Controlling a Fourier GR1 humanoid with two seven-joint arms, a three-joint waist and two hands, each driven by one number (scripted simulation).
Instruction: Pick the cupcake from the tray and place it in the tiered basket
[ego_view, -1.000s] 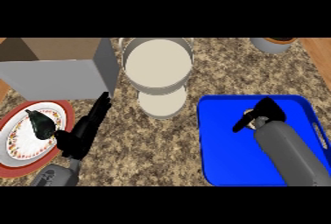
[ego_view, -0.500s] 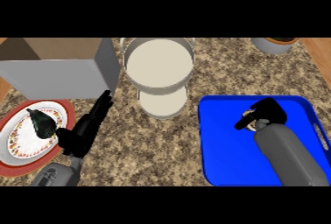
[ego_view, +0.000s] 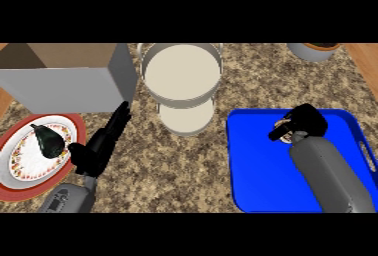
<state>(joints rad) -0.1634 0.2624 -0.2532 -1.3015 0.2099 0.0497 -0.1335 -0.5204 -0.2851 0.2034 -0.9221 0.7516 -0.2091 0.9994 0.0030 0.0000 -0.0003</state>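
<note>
Head view: right hand curls round the cupcake over the blue tray on speckled granite counter.

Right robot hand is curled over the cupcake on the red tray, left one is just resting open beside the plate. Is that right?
Not quite: the tray is blue, not red, as the head view shows. The right robot hand is curled over the cupcake there, which shows only as a sliver at its fingers. The left robot hand does rest open beside the plate; it is the plate that has the red rim.
</note>
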